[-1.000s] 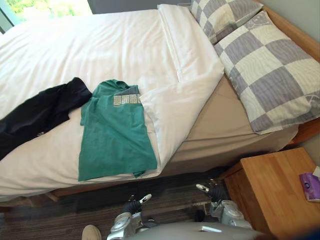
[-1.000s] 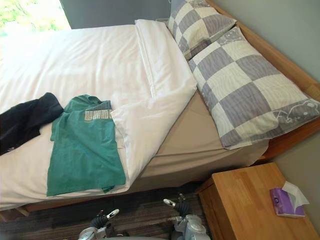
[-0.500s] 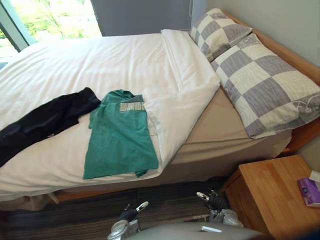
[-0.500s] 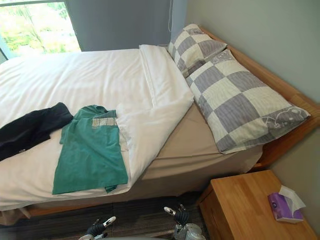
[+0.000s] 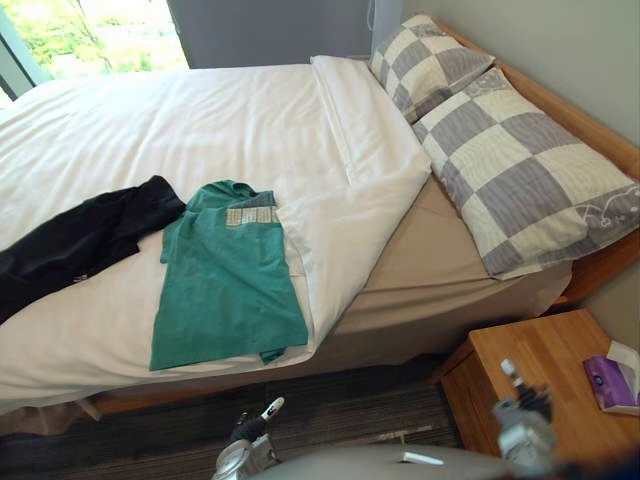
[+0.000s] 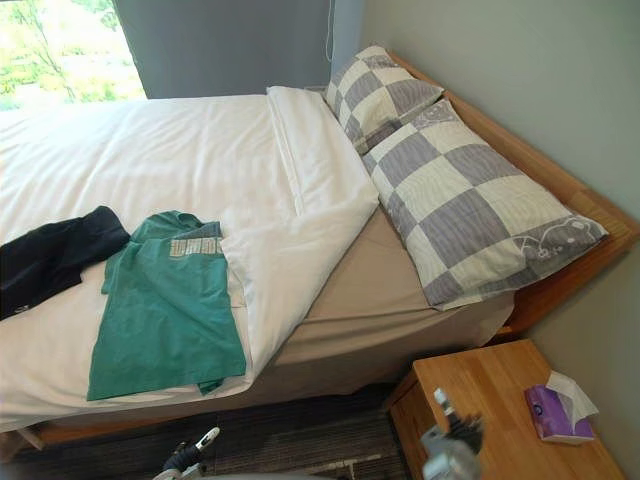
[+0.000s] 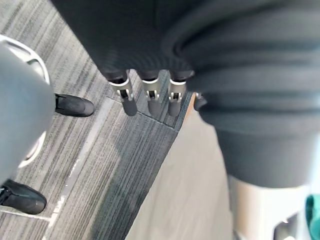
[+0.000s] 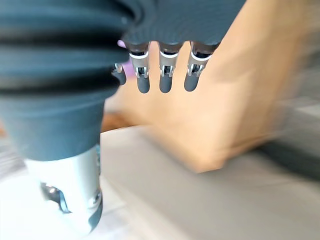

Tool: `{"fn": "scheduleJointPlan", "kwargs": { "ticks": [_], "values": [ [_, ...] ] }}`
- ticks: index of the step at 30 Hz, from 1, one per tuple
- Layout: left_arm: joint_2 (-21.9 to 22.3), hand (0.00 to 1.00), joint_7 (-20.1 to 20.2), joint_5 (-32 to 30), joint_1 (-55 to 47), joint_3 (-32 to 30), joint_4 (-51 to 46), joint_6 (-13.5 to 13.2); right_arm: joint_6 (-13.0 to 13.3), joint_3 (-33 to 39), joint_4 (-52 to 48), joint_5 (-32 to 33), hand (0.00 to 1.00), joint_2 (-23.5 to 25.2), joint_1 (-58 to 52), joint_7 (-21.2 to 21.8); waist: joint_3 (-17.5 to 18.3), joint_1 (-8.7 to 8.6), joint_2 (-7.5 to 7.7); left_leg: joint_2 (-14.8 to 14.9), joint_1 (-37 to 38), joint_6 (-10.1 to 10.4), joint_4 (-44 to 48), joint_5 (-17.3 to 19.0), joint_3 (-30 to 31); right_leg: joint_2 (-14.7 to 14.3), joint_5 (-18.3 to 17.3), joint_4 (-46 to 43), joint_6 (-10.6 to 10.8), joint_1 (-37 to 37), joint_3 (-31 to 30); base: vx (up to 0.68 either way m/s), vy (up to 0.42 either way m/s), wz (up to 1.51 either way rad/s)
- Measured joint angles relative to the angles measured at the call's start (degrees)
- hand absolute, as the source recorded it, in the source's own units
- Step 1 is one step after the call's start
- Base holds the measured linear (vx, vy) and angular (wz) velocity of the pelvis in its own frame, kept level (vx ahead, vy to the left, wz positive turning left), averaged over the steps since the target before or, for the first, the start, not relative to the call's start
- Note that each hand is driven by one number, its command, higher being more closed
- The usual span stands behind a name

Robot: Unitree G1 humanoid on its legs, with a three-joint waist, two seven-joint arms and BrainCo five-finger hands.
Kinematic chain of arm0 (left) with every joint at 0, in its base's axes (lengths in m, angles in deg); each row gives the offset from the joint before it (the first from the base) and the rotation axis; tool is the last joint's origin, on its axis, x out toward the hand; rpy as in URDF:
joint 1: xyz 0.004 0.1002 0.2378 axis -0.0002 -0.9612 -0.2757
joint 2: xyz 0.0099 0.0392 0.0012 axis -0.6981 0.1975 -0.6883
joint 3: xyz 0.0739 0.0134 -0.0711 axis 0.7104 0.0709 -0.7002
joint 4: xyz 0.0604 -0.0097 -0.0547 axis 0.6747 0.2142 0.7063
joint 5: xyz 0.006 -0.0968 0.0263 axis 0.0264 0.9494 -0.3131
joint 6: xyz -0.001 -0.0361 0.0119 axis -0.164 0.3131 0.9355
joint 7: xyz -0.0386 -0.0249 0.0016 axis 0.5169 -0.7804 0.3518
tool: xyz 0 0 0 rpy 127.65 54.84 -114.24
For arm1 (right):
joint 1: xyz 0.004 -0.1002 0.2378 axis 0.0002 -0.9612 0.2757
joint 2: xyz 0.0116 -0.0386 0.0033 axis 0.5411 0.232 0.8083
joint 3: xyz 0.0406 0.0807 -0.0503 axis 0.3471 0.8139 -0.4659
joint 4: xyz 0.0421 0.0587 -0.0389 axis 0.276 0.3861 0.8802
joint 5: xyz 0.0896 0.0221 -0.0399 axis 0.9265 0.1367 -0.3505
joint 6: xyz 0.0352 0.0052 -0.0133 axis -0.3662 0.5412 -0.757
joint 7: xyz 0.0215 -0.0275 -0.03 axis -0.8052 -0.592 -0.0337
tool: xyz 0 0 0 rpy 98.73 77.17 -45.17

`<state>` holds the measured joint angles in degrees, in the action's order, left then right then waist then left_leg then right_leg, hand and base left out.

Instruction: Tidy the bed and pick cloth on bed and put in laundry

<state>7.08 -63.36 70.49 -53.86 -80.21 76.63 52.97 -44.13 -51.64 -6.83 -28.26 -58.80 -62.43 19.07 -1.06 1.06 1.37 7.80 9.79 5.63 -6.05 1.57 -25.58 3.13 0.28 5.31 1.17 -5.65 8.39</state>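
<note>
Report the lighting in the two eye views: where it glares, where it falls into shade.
Left eye view: daylight floods through the window, which is washed out, and brightens the white duvet next to it. Right eye view: the checked pillows are evenly lit, without glare; the carpet below the edge of the bed lies in shade.
</note>
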Motion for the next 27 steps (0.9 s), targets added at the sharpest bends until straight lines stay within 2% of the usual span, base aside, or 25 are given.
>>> {"fn": "scheduleJointPlan", "kwargs": {
  "ticks": [1, 3, 4, 5, 7, 8, 12, 14, 20, 22, 25, 27],
  "values": [
    [0.0, 0.0, 0.2, 0.0, -0.2, 0.0, -0.6, 0.1, 0.0, 0.0, -2.2, -0.7, 0.0, -0.6, 0.0, -0.1, 0.1, -0.01, 0.14, 0.0, 0.0, 0.0, 0.0, 0.0, 0.0, 0.0, 0.0, -0.1, 0.0, 0.0, 0.1, -0.01, -0.013, 0.11],
    [-0.5, 0.0, 0.4, 0.0, -2.3, 0.5, -2.6, 0.3, -1.3, -1.4, -13.2, -7.0, 0.0, -2.7, 0.3, -0.4, 0.7, -0.03, 0.9, 0.0, -0.4, 0.0, 0.0, 0.0, 0.1, 0.1, -0.4, -0.3, 0.2, 0.2, 0.5, 0.0, -0.016, 0.09],
    [-0.7, 0.0, 0.5, 0.0, -2.6, 0.5, -3.0, 0.5, -1.7, -1.8, -14.7, -8.5, 0.0, -3.0, 0.5, -0.5, 0.8, -0.08, 1.01, 0.0, -0.5, 0.0, 0.0, 0.0, 0.1, 0.1, -0.4, -0.3, 0.2, 0.3, 0.5, 0.0, -0.022, 0.07],
    [-1.3, 0.0, 0.5, 0.0, -3.3, 0.6, -3.5, 0.9, -4.1, -3.9, -19.7, -15.2, 0.0, -3.3, 1.3, -0.7, 1.1, -0.09, 1.43, 0.0, -0.9, -0.1, 0.0, -0.1, 0.3, 0.1, -0.4, -0.3, 0.2, 0.6, 0.6, 0.01, -0.018, 0.05],
    [-1.6, 0.0, 0.5, -0.1, -3.9, 0.6, -3.6, 1.0, -5.7, -6.2, -22.0, -20.2, 0.0, -3.3, 2.1, -0.6, 1.3, -0.15, 1.56, -0.1, -1.0, -0.1, 0.0, -0.1, 0.6, 0.2, -0.5, -0.3, 0.3, 0.6, 0.8, 0.01, -0.013, 0.09],
    [-1.6, 0.0, 0.5, -0.2, -4.0, 0.7, -3.6, 1.0, -8.2, -8.5, -23.1, -23.9, 0.0, -3.3, 3.3, 0.0, 1.3, -0.31, 1.52, -0.3, -1.1, -0.1, 0.0, -0.1, 1.1, 0.4, -0.6, -0.3, 0.4, 0.5, 1.2, 0.0, -0.006, 0.12],
    [-2.0, 0.0, 0.0, -3.0, -3.9, 2.7, -4.0, 0.7, -13.9, -14.9, -23.4, -28.9, 0.0, -6.1, 6.8, 4.4, 1.5, -0.55, 0.92, -1.2, -2.7, -0.6, 0.0, -0.4, 2.8, 1.3, -0.5, -0.4, 0.6, 1.3, 2.6, 0.0, 0.003, 0.2],
    [-2.3, 0.0, -0.2, -4.9, -3.9, 2.7, -4.1, 0.3, -15.7, -17.1, -23.2, -29.2, 0.0, -7.6, 9.2, 6.3, 1.4, -0.75, 0.81, -1.6, -3.0, -0.9, 0.1, -0.6, 4.2, 1.5, -0.6, -0.4, 0.7, 1.2, 3.6, 0.01, -0.002, 0.29],
    [-3.8, 0.0, -2.1, -13.4, -4.0, 3.3, -4.1, -0.9, -18.1, -23.0, -19.3, -33.3, 0.0, -10.7, 19.4, 9.4, 0.7, -0.62, 0.99, -2.1, -5.0, -1.4, 0.1, -1.2, 6.3, 1.5, -0.6, -0.7, 0.7, 2.5, 5.0, -0.02, -0.028, 0.16],
    [-5.2, 0.0, -2.5, -15.7, -3.2, 4.5, -4.2, -0.9, -19.3, -25.9, -15.4, -34.9, 0.0, -11.6, 25.3, 9.6, -1.3, -0.43, 2.14, -2.1, -6.9, -1.7, 0.1, -2.1, 7.7, 1.4, -0.5, -1.7, 0.7, 4.3, 5.2, -0.06, -0.038, 0.16],
    [-6.7, 0.0, -2.5, -16.0, -1.6, 4.9, -4.5, -0.7, -20.4, -27.5, -11.0, -35.4, 0.0, -11.7, 30.9, 8.9, -3.6, 0.23, 3.91, -1.9, -9.5, -2.0, 0.4, -3.3, 8.6, 1.3, 0.1, -2.1, 0.4, 6.8, 5.4, -0.08, -0.04, 0.13],
    [-8.3, 0.0, -2.5, -15.9, 1.6, 4.9, -5.9, -0.3, -21.4, -28.2, -7.4, -35.3, 0.0, -12.0, 37.6, 6.6, -7.6, 1.15, 5.78, -1.6, -12.3, -2.3, 0.4, -4.7, 9.9, 1.0, 1.7, -2.1, 0.0, 8.9, 5.9, -0.1, -0.036, 0.22]
  ]
}}
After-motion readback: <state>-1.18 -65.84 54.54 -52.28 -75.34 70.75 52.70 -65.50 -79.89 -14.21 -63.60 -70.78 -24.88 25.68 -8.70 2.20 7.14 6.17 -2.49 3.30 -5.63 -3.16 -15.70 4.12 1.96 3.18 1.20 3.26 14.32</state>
